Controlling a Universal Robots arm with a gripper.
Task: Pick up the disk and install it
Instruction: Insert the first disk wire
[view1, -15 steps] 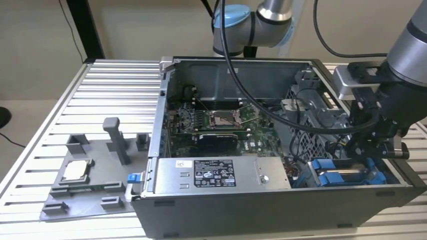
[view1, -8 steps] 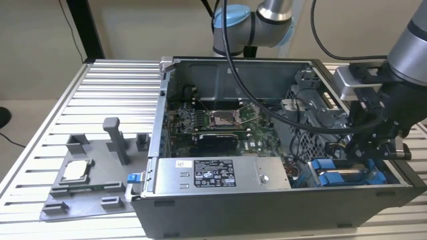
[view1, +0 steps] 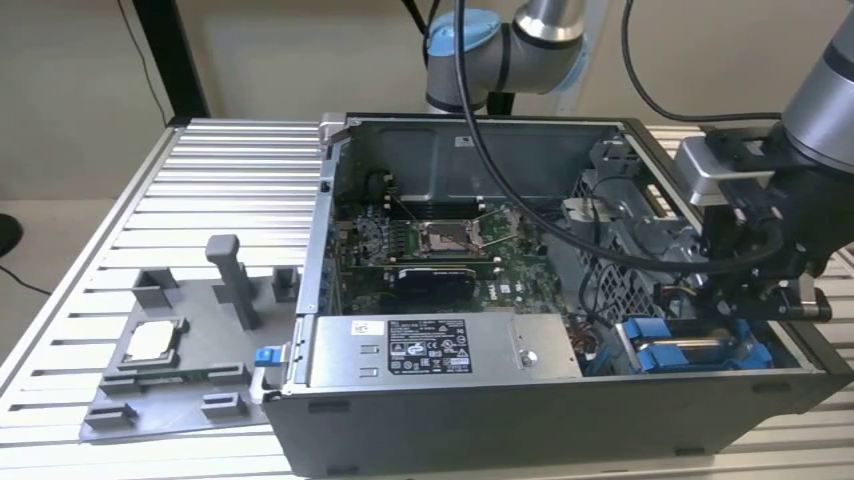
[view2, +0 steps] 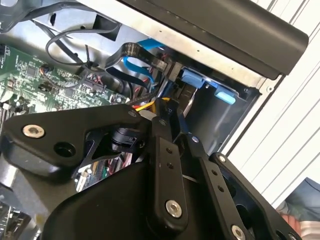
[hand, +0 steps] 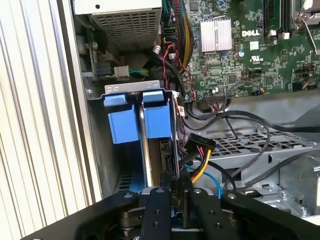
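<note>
The gripper (hand: 174, 200) is lowered into the corner of the open computer case (view1: 561, 420) at the exterior view's right, close above the drive bay. It is clenched. In the exterior view the gripper (view1: 745, 312) is seen from the side, just beside two blue carriers (view1: 667, 350) behind the case's near wall.

In the first wrist view the disk (hand: 157, 120) is taken to be the carrier nearer the circuit board (hand: 235, 55) (a second, similar one stands just beside it). It stands on edge in the bay, its blue end away from the gripper and its long axis running from that end towards the gripper. A bundle of red, yellow and black wires (hand: 197, 165) is seen beside it there.

The second wrist view looks across the gripper (view2: 172, 125) at the bay's blue tabs (view2: 197, 79) under the case rim.

A black-and-white label (view1: 430, 352) is carried by the grey box (view1: 441, 350); its print is too small to read. Further out, a grey holder (view1: 174, 395) with a small silver chip (view1: 150, 340) lies on the slatted table (view1: 214, 170).
</note>
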